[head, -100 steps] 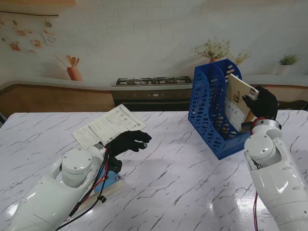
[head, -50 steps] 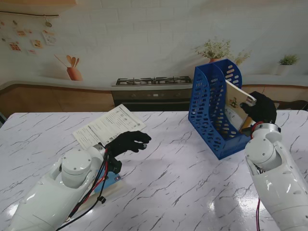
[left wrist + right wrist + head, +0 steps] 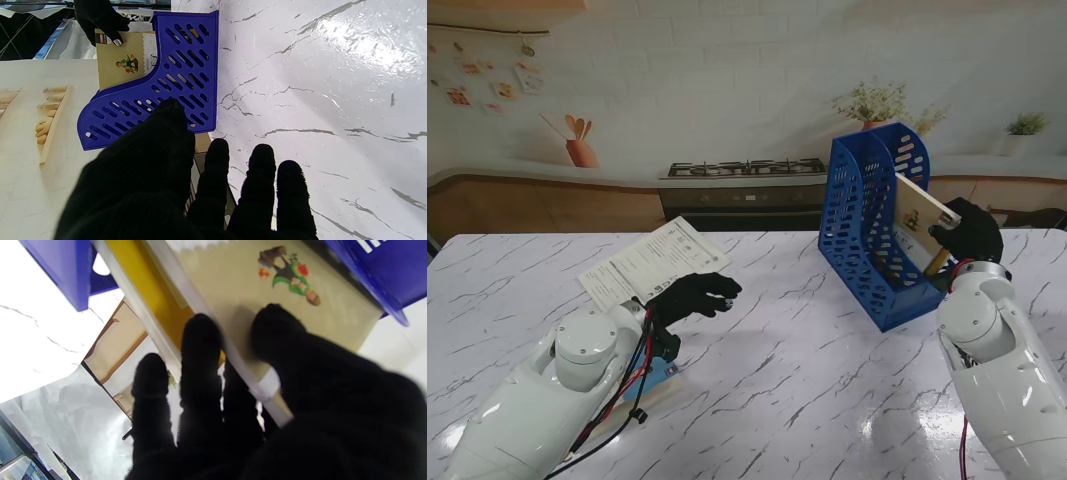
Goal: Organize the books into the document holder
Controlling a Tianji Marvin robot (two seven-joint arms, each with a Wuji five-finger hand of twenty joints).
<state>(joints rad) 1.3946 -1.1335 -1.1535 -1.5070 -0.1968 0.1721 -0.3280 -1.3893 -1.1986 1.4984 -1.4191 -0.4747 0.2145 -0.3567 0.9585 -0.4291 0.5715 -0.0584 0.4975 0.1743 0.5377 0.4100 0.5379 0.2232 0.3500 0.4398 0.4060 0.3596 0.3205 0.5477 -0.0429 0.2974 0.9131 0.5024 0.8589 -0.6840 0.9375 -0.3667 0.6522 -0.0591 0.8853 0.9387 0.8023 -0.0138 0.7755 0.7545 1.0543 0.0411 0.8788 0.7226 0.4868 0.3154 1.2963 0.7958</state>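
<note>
The right hand [image 3: 968, 230] pinches the book [image 3: 916, 211] by its top corner, half inside the blue holder [image 3: 859, 225] (thin, stiff, light, probably slick cover), while the left hand [image 3: 693, 295] hovers spread over the counter [image 3: 807, 380].

Lower part of the tan-covered book [image 3: 916, 212] is screened by the perforated blue plastic document holder [image 3: 859, 226]. A light-blue flat object [image 3: 653, 376] is largely covered by the left arm; its kind cannot be told. Black-gloved right hand [image 3: 267, 400] is blurred and cut off at the frame edge.
</note>
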